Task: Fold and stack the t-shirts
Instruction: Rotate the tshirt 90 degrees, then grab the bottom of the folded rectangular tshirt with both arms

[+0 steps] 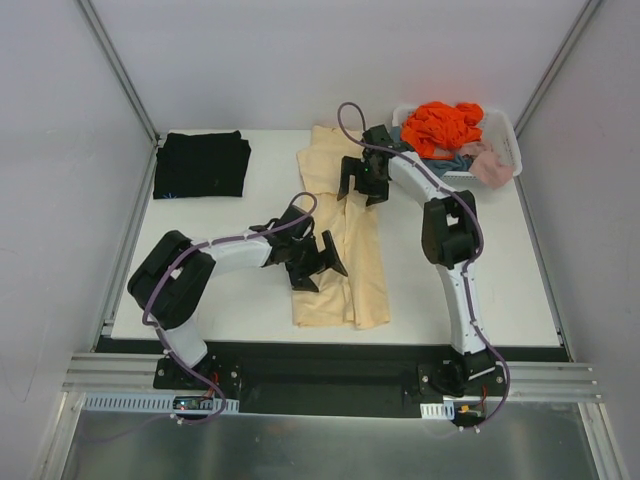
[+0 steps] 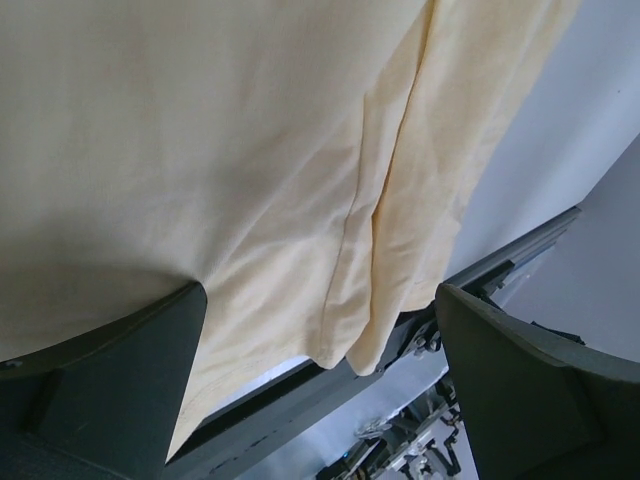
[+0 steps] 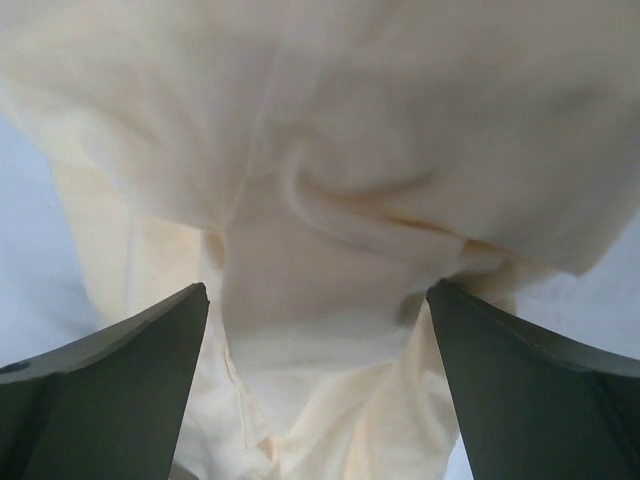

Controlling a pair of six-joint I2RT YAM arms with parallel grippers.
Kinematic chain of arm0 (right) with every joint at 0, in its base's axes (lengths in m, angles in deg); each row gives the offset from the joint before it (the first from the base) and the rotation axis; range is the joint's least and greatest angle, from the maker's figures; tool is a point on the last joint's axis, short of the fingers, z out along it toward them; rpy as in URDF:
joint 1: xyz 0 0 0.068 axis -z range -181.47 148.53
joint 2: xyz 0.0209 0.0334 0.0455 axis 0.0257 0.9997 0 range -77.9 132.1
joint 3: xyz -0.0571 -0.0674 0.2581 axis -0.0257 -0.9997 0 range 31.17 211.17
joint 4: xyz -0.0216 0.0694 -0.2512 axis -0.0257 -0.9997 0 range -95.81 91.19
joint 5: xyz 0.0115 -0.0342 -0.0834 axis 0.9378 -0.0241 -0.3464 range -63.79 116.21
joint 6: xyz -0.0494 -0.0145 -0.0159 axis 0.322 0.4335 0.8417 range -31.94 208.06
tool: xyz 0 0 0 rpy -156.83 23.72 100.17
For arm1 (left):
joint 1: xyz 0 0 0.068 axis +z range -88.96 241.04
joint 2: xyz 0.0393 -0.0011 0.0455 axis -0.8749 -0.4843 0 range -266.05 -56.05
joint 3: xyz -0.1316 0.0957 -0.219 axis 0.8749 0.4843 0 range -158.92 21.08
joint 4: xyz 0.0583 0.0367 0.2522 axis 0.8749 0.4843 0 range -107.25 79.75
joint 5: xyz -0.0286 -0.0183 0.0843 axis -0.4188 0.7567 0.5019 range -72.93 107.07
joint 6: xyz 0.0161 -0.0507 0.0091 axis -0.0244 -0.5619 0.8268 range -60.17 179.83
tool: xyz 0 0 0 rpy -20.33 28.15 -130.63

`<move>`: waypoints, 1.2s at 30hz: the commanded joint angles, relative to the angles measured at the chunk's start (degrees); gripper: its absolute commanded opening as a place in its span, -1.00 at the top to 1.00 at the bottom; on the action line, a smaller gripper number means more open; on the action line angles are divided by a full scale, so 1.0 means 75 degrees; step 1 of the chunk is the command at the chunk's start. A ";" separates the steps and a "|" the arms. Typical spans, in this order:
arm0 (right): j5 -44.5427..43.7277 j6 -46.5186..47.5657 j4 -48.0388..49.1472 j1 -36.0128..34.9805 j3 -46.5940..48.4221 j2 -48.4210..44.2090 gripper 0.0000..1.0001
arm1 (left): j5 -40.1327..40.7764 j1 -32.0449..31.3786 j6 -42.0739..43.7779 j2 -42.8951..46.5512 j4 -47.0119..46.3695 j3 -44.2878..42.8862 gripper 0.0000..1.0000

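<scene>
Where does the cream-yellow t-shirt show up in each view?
Top external: the cream-yellow t-shirt is at the centre, a long strip running near to far.
Left wrist: it fills the upper left.
Right wrist: it fills most of the frame.
Shared landmark: the white table beside it.

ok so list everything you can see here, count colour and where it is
cream-yellow t-shirt: 1, pale cream-yellow, folded into a long strip down the table's middle
black t-shirt: 1, black, folded, far left corner
basket: 1, white, far right corner
orange cloth: 1, orange, heaped in the basket
pink cloth: 1, pink, basket's near right end
blue cloth: 1, blue-grey, beneath the orange one
table: 1, white
left arm: 1, black and white, over the strip's near half
right arm: 1, black and white, over its far half
left fingers: 2, dark, open
right fingers: 2, dark, open
</scene>
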 commanded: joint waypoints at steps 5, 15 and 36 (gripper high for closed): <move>0.0440 0.0673 0.0191 -0.0011 -0.2559 -0.3252 -0.93 | 0.0224 -0.0181 0.0773 0.1225 0.0356 0.0002 -0.99; -0.1081 -0.0040 0.1584 -0.0386 -0.6327 -0.8355 -0.93 | 0.1769 -0.0181 0.1771 0.4374 0.2348 0.0821 -0.99; -0.0810 -0.1776 0.0405 -0.2470 -1.0347 -1.0570 -0.94 | 0.1185 -0.0145 0.1279 0.3934 0.2479 0.2462 -0.99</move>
